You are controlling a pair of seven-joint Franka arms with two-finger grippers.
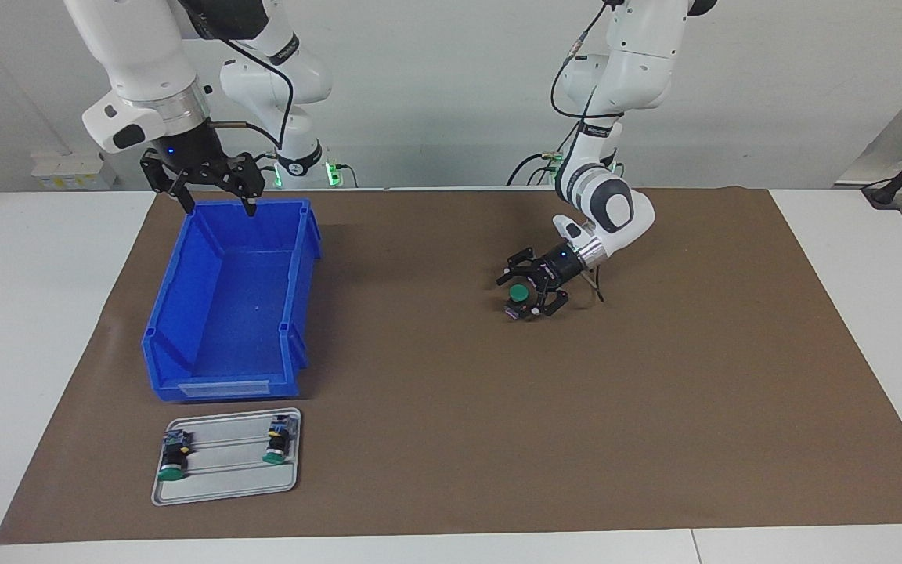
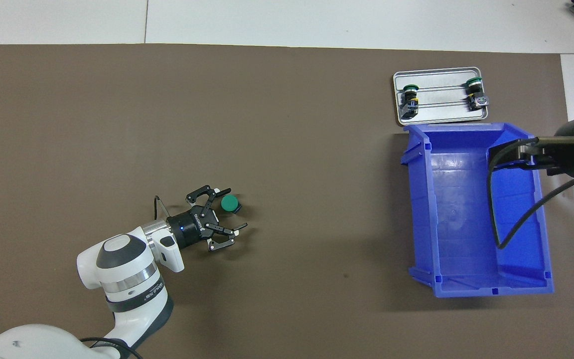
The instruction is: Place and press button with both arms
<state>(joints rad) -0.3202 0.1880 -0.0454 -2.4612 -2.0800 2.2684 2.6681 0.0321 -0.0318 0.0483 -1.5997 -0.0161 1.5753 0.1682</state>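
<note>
Button stands upright on the brown surface at the left pincer, whose jaws spread wide, gripping nothing. It looks light, rigid and top-heavy; grip the black body. Overhead, the right pincer waits open over the blue bin.

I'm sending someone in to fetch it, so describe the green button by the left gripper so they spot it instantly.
On the brown mat, look toward the left arm's end, away from the blue bin. The button stands alone at the open left gripper, while its two lookalikes lie on the metal tray.
</note>
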